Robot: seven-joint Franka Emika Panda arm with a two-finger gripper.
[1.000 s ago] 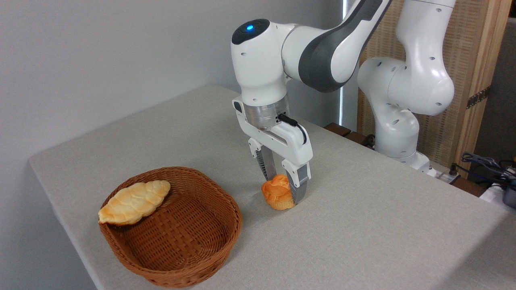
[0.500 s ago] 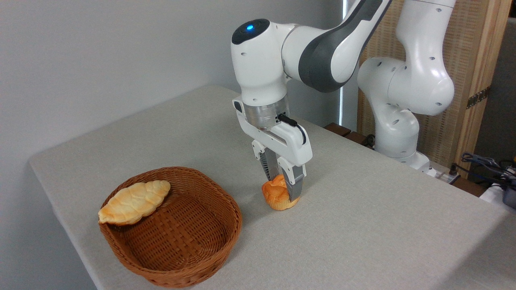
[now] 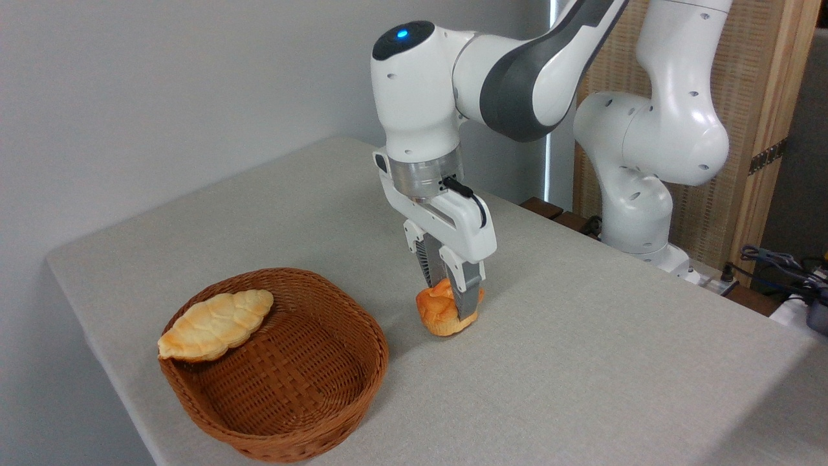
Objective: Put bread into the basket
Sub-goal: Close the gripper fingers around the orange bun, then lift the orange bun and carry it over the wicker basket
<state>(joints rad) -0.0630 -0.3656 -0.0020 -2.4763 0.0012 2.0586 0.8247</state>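
Lifted a touch since a second ago, the bread (image 3: 442, 312) is pinched between the jaws of the gripper (image 3: 449, 299), just right of the basket (image 3: 304, 401), low over the surface (image 3: 582, 362).

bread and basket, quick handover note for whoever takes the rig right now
Hand: shut on the bread, fingers pinching its top from both sides.
Bread: just right of the basket; whether it has cleared the table cannot be told.
Basket: at the front left of the table, with a pale leaf-shaped loaf leaning on its left rim; the rest of the inside is free.
Done: grasp made.
Left: raise the bread clear of the rim, carry it left over the basket, lower and release it in the open part.
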